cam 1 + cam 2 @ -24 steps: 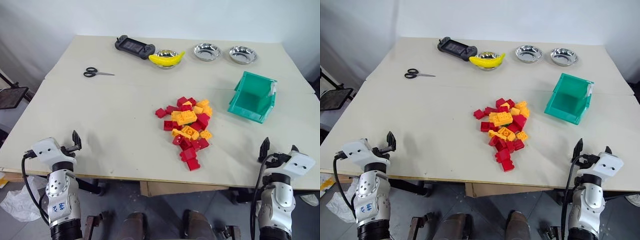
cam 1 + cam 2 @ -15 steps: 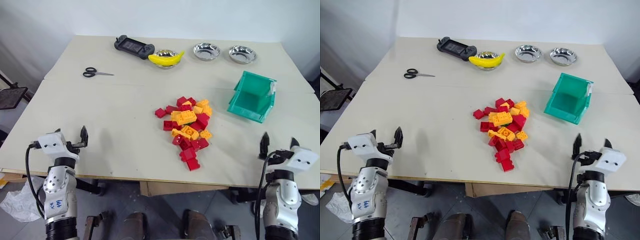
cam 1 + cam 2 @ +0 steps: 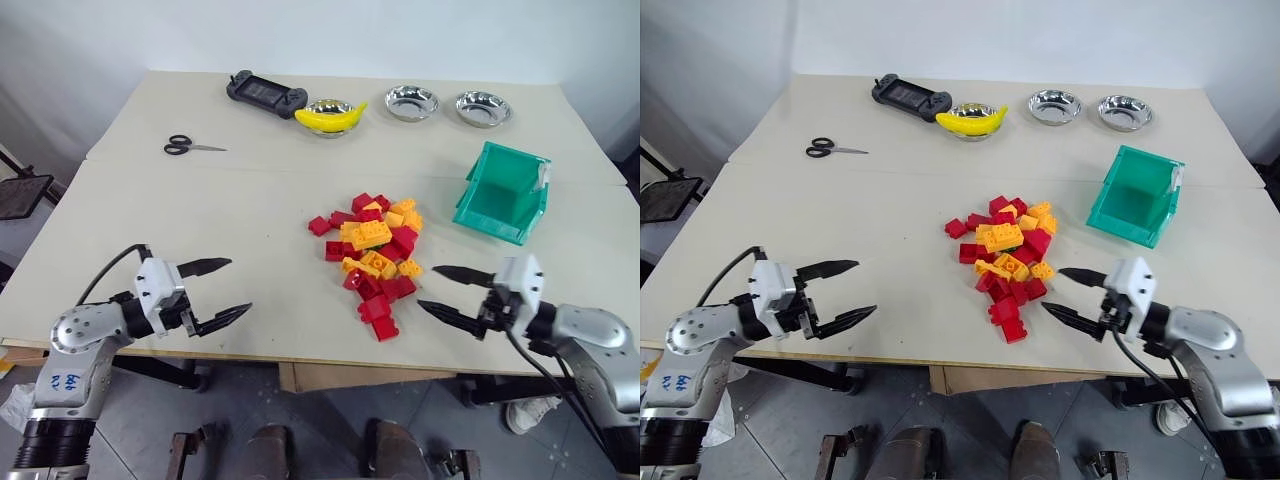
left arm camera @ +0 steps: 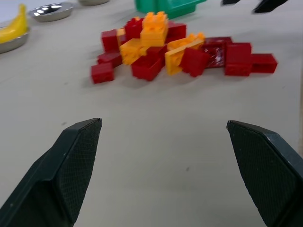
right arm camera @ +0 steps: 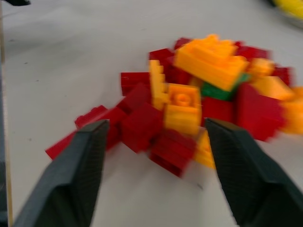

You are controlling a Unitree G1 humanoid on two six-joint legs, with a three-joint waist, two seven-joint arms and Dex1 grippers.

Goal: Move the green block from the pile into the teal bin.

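Left gripper (image 3: 216, 289) jaws wide apart, empty, right gripper (image 3: 446, 292) jaws likewise, beside the pile (image 3: 373, 256)

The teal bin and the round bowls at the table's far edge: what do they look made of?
The teal bin looks like moulded plastic: one even colour, smooth walls with a soft sheen. The three round bowls look like polished metal, probably steel: silver, with mirror-bright reflections inside; one holds a banana.
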